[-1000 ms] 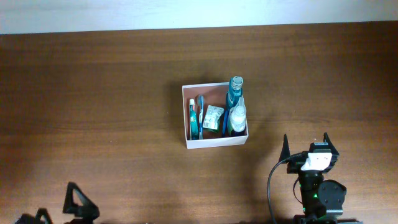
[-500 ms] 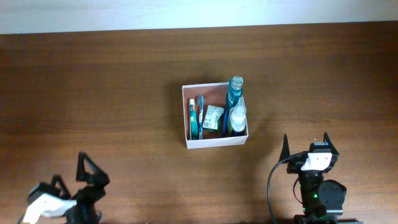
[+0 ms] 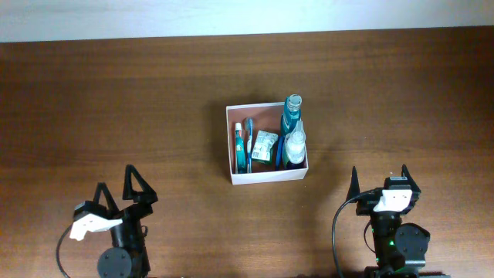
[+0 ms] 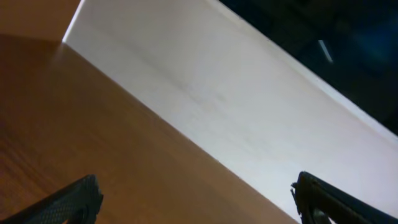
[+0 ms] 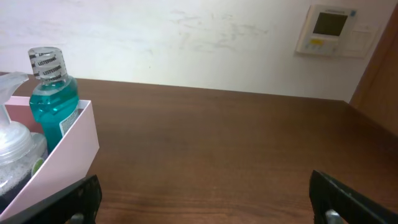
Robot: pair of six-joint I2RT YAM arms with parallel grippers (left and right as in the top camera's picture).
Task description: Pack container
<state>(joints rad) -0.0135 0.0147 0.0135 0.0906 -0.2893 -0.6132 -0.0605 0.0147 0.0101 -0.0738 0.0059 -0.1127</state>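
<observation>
At the table's near edge, the overhead view's bottom border cuts off the bases of the left arm (image 3: pixel 120 259) and right arm (image 3: pixel 397 243). Inside the container (image 3: pixel 266 177), the print on the small packet (image 3: pixel 265 145) is too small to read. The slim blue-and-white items (image 3: pixel 242 147) by its left wall cannot be told apart.

The right wrist view crops the container and the clear bottle (image 5: pixel 15 155) at its left border, and the lettering on the teal bottle (image 5: pixel 55 102) cap is too blurred to read.

The left wrist view is blurred. Only the left gripper's fingertips (image 4: pixel 74 199) show, at the bottom corners, and the dark patch at top right cannot be identified.

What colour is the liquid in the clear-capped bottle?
Teal; the clear-capped bottle shows best in the right wrist view.
</observation>
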